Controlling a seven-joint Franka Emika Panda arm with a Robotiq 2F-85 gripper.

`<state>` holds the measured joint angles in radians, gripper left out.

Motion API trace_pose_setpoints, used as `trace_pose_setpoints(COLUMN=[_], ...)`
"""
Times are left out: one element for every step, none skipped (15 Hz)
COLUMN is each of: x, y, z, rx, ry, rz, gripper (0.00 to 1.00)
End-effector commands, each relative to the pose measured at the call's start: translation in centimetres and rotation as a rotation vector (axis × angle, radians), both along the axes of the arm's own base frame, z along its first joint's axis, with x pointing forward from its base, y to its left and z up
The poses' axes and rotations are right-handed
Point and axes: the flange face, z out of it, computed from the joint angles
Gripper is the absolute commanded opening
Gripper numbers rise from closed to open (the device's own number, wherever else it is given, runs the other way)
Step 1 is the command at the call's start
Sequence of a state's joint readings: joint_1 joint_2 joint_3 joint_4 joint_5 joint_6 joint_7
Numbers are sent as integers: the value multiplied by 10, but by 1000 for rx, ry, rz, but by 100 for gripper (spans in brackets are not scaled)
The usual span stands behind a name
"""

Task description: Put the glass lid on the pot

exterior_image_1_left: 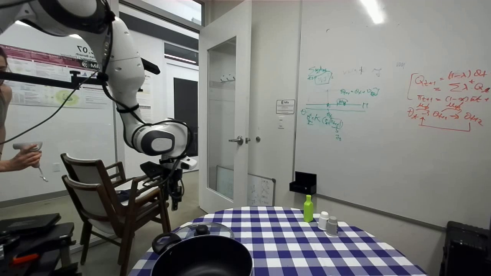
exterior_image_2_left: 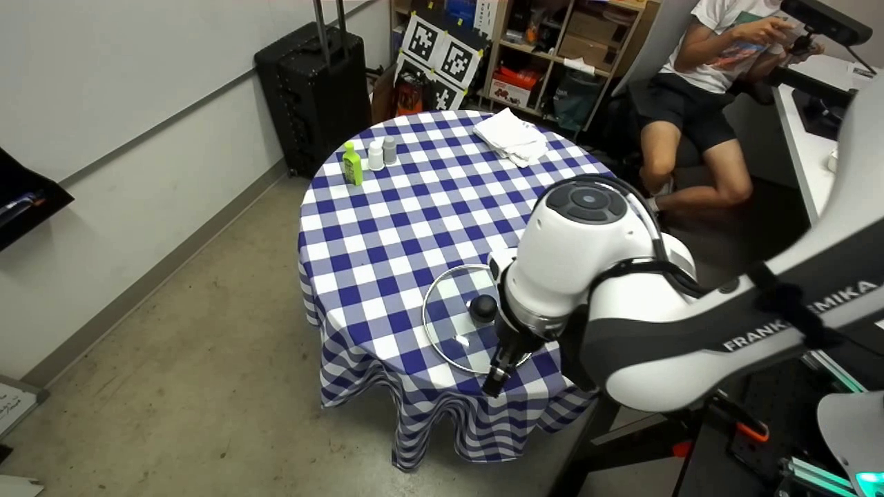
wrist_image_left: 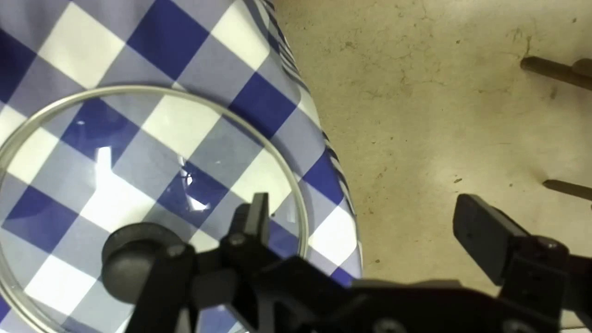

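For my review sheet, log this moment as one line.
pincer: open, empty | clear glass lid: on blue-and-white checked tablecloth | black pot: uncovered | lidding: not done

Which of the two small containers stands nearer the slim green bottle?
The small, rounded white container, standing in both exterior views between the slim green bottle and the small, rounded grey container.

We get bright white light overall, with a hard streak of glare at the top of the large wall-mounted whiteboard [exterior_image_1_left: 387,134] in an exterior view, where fine print on the pink-and-white paper poster [exterior_image_1_left: 42,94] is too soft to read. We see deep shade beneath the white-topped desk [exterior_image_2_left: 813,155] in an exterior view. In the wrist view, we catch sharp white reflections on the round transparent glass lid [wrist_image_left: 152,206], while the black two-fingered gripper [wrist_image_left: 361,200] looks dark and soft-edged.
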<state>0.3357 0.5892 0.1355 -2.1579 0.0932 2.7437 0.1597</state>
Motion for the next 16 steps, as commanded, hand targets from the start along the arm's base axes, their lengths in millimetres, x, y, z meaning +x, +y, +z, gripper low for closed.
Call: trace_pose_setpoints(x=[54, 65, 76, 86, 93, 99, 105, 108, 111, 112, 112, 111, 109, 108, 108, 108], y=[-2, -7, -12, -17, -21, -25, -29, -32, -34, -37, -42, -45, -52, -58, -64, -69], z=[-20, -23, -25, -26, -26, -28, -28, -29, -31, -35, -38, -42, -47, -51, -56, -58], rx=[-34, -48, -61, -70, -83, -96, -111, -122, -140, -160, -182, -197, -223, -246, -267, -285], ry=[-20, -36, -49, -63, -79, -95, -109, -117, -120, -122, -117, -101, -90, -85, -78, -75], rz=[-34, -40, -44, -51, -54, -54, -54, -52, -48, -43, -42, -41, -40, -37, -36, -38], gripper=[100, 100, 100, 100, 100, 100, 100, 100, 100, 100, 100, 100, 100, 100, 100, 100])
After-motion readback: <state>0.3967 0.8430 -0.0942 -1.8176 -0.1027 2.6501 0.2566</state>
